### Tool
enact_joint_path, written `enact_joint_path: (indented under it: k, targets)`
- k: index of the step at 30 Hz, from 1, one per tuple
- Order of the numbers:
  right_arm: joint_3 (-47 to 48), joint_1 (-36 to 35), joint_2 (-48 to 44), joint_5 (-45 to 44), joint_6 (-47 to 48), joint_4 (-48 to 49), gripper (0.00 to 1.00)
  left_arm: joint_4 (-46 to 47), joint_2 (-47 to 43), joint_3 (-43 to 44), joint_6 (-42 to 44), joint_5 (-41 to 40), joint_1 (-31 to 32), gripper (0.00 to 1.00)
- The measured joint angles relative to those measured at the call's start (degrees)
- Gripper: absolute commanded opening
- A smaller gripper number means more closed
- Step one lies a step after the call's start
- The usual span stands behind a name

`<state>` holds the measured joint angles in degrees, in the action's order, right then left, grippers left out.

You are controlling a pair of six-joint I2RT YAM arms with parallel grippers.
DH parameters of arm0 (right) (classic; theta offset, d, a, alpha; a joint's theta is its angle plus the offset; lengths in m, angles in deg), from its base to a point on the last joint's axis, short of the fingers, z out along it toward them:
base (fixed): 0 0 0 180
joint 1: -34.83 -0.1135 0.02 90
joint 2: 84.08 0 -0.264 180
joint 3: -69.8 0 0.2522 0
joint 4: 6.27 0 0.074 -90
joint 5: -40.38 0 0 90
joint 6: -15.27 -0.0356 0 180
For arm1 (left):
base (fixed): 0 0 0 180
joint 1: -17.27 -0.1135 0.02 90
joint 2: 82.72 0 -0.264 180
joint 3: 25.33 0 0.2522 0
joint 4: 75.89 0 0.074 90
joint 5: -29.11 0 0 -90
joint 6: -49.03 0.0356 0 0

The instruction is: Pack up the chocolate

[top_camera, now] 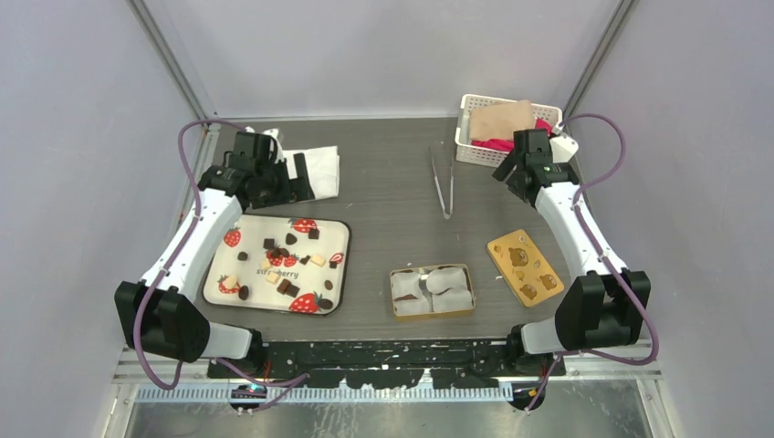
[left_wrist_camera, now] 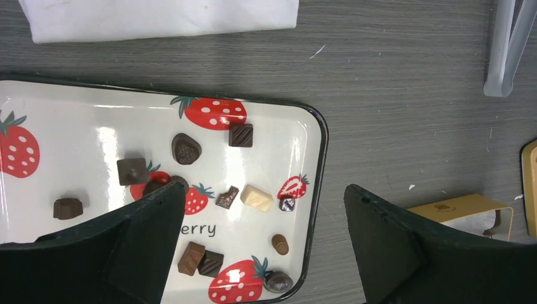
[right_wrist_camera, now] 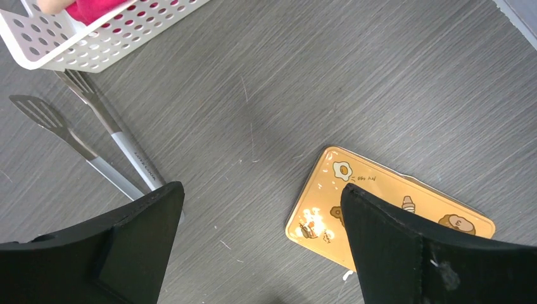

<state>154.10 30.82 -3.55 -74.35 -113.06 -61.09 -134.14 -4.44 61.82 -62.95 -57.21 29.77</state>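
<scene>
Top view: a strawberry-print tray (top_camera: 251,228) sits front left with the chocolate (top_camera: 274,257) scattered across it, well apart from the tin (top_camera: 434,314), which lies open and paper-lined at front centre. Its lid (top_camera: 525,266) rests to the right. Tongs (top_camera: 443,182) lie mid table, a basket (top_camera: 475,151) back right, a cloth (top_camera: 319,173) back left.

Left wrist view: the left gripper (left_wrist_camera: 263,193) hangs above the tray's right half, jaws spread wide, holding nothing. Dark and cream pieces lie below and between its fingers. A corner of the tin shows at far right.

Right wrist view: the right gripper (right_wrist_camera: 261,189) is also wide open and empty, over the table (right_wrist_camera: 285,95) between tongs and lid.

We judge packing has barely begun, with nothing in hand. To do it well, we would choose a piece standing clear of its neighbours, such as the cream block (left_wrist_camera: 256,197). We would come straight down, close gently on its flat sides, then carry it to the tin.
</scene>
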Motion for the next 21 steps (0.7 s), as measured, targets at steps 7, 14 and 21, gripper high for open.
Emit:
enact_joint_path:
  k: [7,14,21]
  targets:
    - [-1.4,0.0,-1.1,1.3,-0.6,1.4,1.00,0.0,-0.4,0.0,1.4,0.1,0.0,0.96]
    - [-2.8,0.0,-2.6,5.2,0.0,4.2,1.00,0.0,-0.7,0.0,2.6,-0.2,1.5,0.96]
    - [-1.0,-2.5,1.5,11.8,2.8,5.4,0.99,0.8,-1.1,-1.0,3.2,-3.7,15.5,0.95]
